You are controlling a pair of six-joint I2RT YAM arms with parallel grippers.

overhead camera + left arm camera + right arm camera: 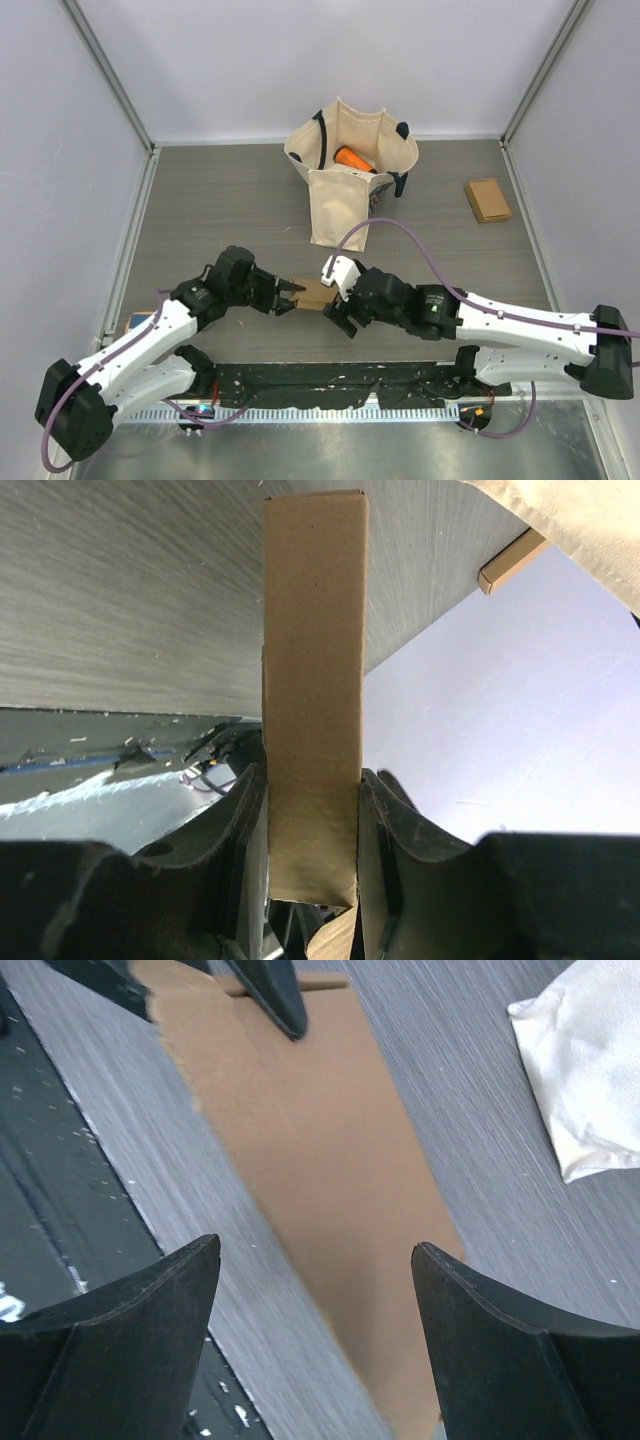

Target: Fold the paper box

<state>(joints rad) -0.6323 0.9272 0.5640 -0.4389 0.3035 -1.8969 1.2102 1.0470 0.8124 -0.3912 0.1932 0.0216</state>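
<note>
we judge the fold to be early. the flat brown cardboard box blank (320,1180) is held up in front of the cream canvas tote bag (345,170), above the near side of the grey wood-grain table (230,200), between the two arms. from the right wrist view it reads as one broad, smooth panel held above the table, with no walls raised and no flaps tucked that we can see. from the left wrist view we see only a narrow brown face of it running away from the fingers, so some of it may already be creased, but we cannot tell. shaping the walls and closing the flaps look to be left to do.

the left gripper (288,293) is partly closed and clamps the near-left end of the blank, a black finger (245,825) pressed against each side of the narrow face.

the right gripper (315,1255) stands wide open, its fingers straddling the blank's other end, the end nearer the tote bag's front corner. we see no contact between its pads and the cardboard; it holds nothing.

a small finished brown cardboard box (487,200) sits well to the right of the tote bag, and an orange object (353,158) rests inside the bag.
</note>
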